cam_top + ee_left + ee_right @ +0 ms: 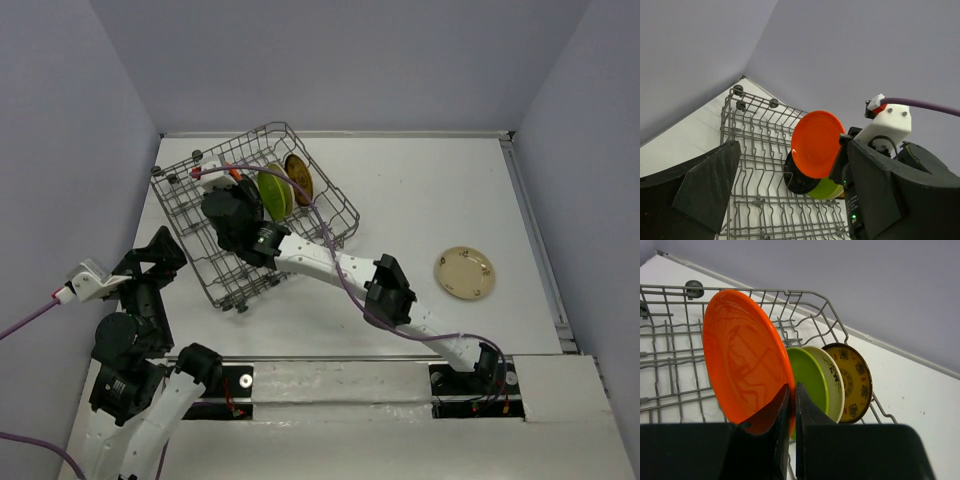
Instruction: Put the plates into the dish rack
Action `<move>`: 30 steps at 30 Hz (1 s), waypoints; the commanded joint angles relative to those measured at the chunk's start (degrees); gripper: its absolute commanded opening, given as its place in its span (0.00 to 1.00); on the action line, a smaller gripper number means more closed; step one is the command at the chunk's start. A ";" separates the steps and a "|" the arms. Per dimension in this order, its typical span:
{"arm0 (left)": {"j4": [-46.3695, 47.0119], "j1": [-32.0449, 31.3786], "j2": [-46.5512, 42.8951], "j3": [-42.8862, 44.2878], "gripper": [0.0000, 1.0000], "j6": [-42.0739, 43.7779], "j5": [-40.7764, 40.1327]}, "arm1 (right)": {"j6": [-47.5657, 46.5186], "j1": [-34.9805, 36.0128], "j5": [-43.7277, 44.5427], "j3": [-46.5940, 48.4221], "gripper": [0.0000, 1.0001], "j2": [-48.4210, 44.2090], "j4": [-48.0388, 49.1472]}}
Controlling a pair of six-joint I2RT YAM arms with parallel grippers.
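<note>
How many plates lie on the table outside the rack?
1: the cream plate lies on the table, right of the rack. The orange plate is clamped in the right jaws over the rack. The arms may hide others.

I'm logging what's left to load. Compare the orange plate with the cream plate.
The orange plate stands on edge, pinched by the right claw at the dish rack. The cream plate lies flat on the table, apart from the rack, with no claw on it. The orange plate is a bright, saturated colour, while the cream plate is pale. Both are small, round and shallow.
</note>
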 commanded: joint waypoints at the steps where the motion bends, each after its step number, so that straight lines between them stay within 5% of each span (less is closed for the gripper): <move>1: 1.93 -0.52 -0.60 1.46 0.99 -0.91 -1.65 | -5.70 -0.43 3.89 5.06 0.07 2.69 9.67; 30: 2.98 -0.52 0.54 1.11 0.99 -0.29 0.54 | -4.56 -0.43 2.49 0.48 0.07 10.34 13.10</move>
